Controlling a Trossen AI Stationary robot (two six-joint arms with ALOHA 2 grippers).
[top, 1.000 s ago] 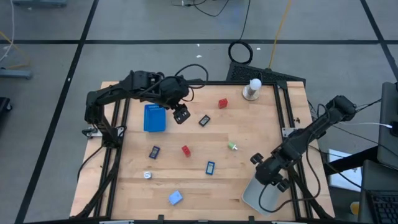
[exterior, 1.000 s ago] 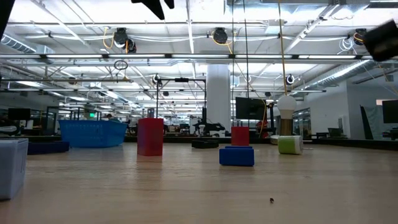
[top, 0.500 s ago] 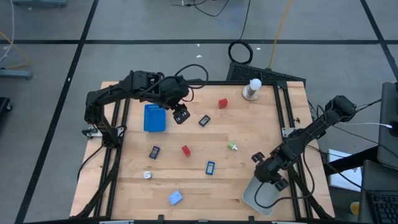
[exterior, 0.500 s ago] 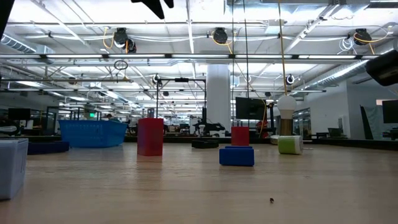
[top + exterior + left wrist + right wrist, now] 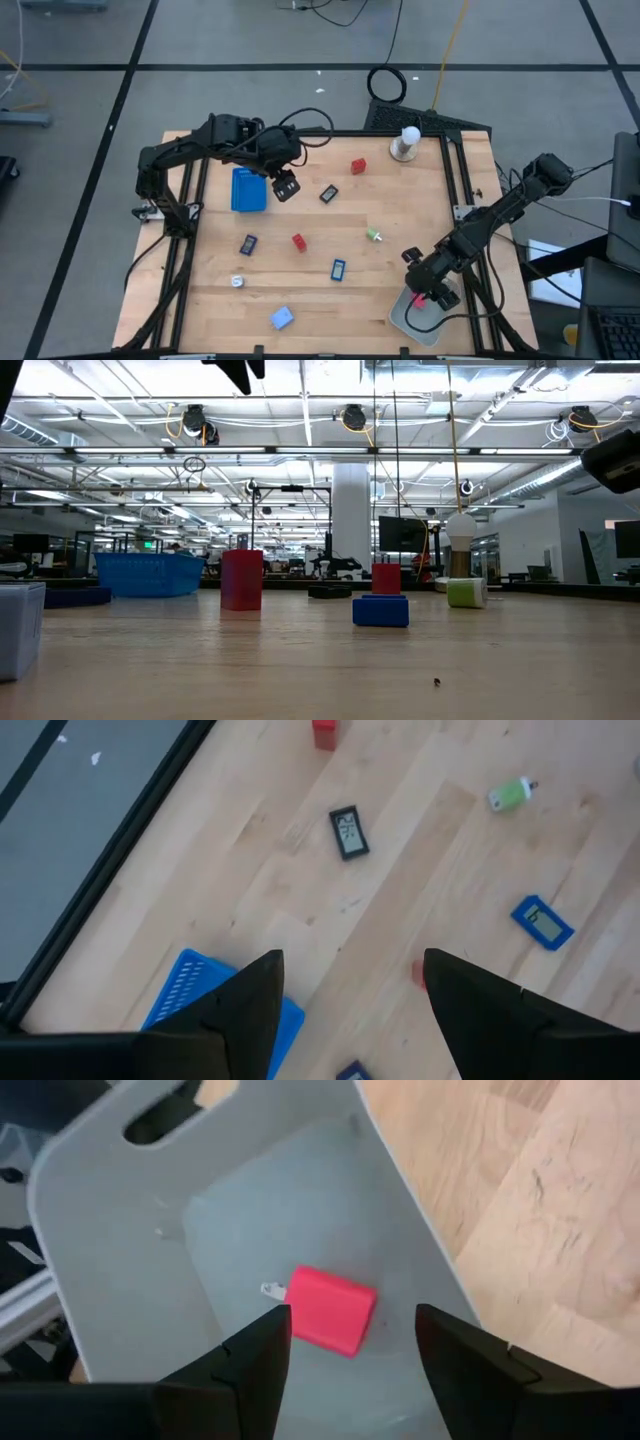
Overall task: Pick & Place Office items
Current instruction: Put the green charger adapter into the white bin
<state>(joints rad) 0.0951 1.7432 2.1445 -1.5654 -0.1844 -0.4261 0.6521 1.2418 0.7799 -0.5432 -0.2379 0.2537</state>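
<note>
Nearest of all, at the right front corner of the bench (image 5: pixel 300 290), a grey tray (image 5: pixel 405 322) is seen. The right pincer (image 5: pixel 428 290) is held just over this tray, and its two fingers (image 5: pixel 250 1370) are spread apart with nothing pinched. A red block (image 5: pixel 330 1312) is lying flat on the tray floor, right under the gap between those fingers. To the left of the tray, about as near, a light blue block (image 5: pixel 282 318) is lying on the wood. A little farther than the tray and well to its left, a small silvery-white piece (image 5: pixel 238 282) is found. A flat blue piece (image 5: pixel 338 268) is lying closer to the tray, just left of it and a bit farther back. Farther from the tray again, a dark blue piece (image 5: pixel 248 244), a second red block (image 5: pixel 298 241) and a green piece (image 5: pixel 373 236) are set out in a loose row, with the green one closest to the tray. Beyond that row a black digital display is lying flat. The left pincer (image 5: pixel 285 187) is held in the air far from the tray, up and to its left, just beside a blue basket (image 5: pixel 248 190). Its fingers (image 5: pixel 250 1010) are spread and nothing is held between them. A third red block (image 5: pixel 357 166) is seen farther back. Farthest from the tray, straight behind it at the back edge, a white stand (image 5: pixel 405 143) is standing upright.
</note>
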